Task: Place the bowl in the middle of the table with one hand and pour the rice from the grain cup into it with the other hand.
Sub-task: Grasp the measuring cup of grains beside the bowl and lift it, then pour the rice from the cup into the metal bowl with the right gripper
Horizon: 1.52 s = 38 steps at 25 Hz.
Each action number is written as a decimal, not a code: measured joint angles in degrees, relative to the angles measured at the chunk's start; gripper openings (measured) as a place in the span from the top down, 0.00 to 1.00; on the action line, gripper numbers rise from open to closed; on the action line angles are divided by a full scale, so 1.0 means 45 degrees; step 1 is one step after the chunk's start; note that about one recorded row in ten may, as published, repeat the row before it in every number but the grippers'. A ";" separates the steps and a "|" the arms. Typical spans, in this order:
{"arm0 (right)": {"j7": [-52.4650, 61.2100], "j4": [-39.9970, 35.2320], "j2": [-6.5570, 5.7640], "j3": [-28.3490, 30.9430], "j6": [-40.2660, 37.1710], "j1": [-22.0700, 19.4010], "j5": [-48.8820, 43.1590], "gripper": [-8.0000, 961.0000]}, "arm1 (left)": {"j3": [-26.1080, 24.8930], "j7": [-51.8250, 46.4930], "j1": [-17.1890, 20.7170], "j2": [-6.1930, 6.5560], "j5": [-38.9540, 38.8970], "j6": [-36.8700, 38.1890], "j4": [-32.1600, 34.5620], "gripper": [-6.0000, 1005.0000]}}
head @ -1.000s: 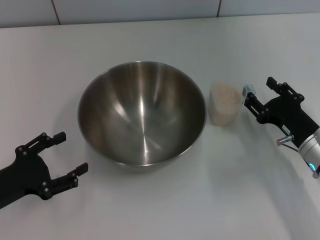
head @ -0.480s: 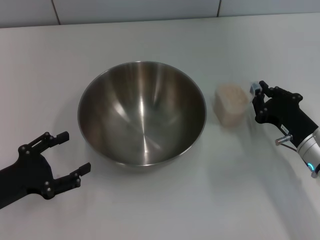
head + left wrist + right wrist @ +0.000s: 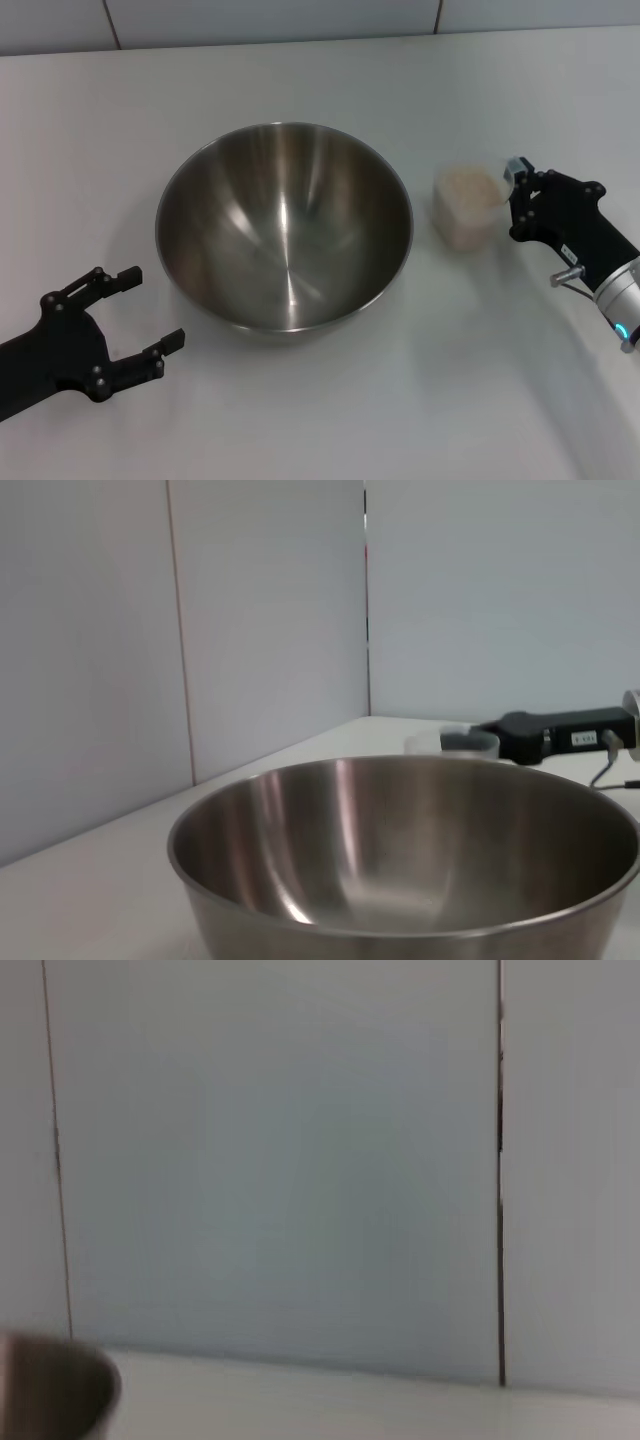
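Note:
The steel bowl [image 3: 283,225] stands empty in the middle of the white table [image 3: 300,420]; it fills the left wrist view [image 3: 400,870]. The grain cup [image 3: 465,205], full of rice [image 3: 467,184], stands just right of the bowl, apart from it. My right gripper [image 3: 512,200] is at the cup's right side, its fingers closed against the cup wall. In the left wrist view the cup [image 3: 450,742] shows behind the bowl's rim, at the tip of the right gripper [image 3: 500,742]. My left gripper [image 3: 152,306] is open and empty at the front left, apart from the bowl.
A grey panelled wall [image 3: 300,20] runs along the table's far edge. The right wrist view shows that wall and a blurred dark shape [image 3: 55,1390] in one corner.
The right gripper's fingers have closed in on the cup, and the cup has shifted a little to the right, away from the bowl. The left gripper has moved slightly to the right, toward the bowl.

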 joint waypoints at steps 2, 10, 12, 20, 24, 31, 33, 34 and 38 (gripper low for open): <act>-0.0001 0.0001 0.0000 0.0034 -0.0258 -0.0027 0.0003 0.97 | 0.0002 -0.0003 0.0000 0.0000 0.0051 0.0000 0.0001 0.14; -0.1083 0.0210 -0.0002 0.0689 -0.3188 -0.0163 0.0031 0.96 | -0.0065 -0.0011 0.0040 0.0044 0.0078 -0.0008 0.0000 0.14; -0.2441 0.0574 -0.0006 0.0726 -0.3646 -0.0044 0.0020 0.96 | -0.0096 -0.0013 0.0069 0.0058 0.0081 -0.0025 0.0001 0.14; -0.7856 0.2490 -0.0005 0.0467 -0.3405 0.0872 -0.0138 0.95 | -0.0123 -0.0013 0.0113 0.0039 0.0082 -0.0028 0.0004 0.14; -1.2250 0.3436 0.0039 0.0325 -0.2583 0.1098 -0.0522 0.94 | -0.0109 -0.0013 0.0066 0.0002 0.0081 -0.0069 0.0000 0.14; -1.8145 0.3946 0.0058 -0.0343 -0.2259 0.0977 -0.1049 0.93 | -0.0048 -0.0013 0.0006 0.0000 0.0079 -0.0088 0.0000 0.14; -2.0100 0.3987 0.0058 -0.0603 -0.2259 0.0937 -0.1098 0.93 | -0.0037 -0.0013 -0.0006 -0.0001 0.0080 -0.0105 0.0000 0.14; -2.1770 0.4033 0.0059 -0.0808 -0.2266 0.0912 -0.1198 0.93 | -0.0036 -0.0013 -0.0006 -0.0001 0.0079 -0.0110 0.0000 0.14; -2.3545 0.4018 0.0059 -0.0865 -0.2370 0.0888 -0.1895 0.93 | -0.0063 -0.0008 -0.0002 0.0000 0.0080 -0.0118 0.0000 0.14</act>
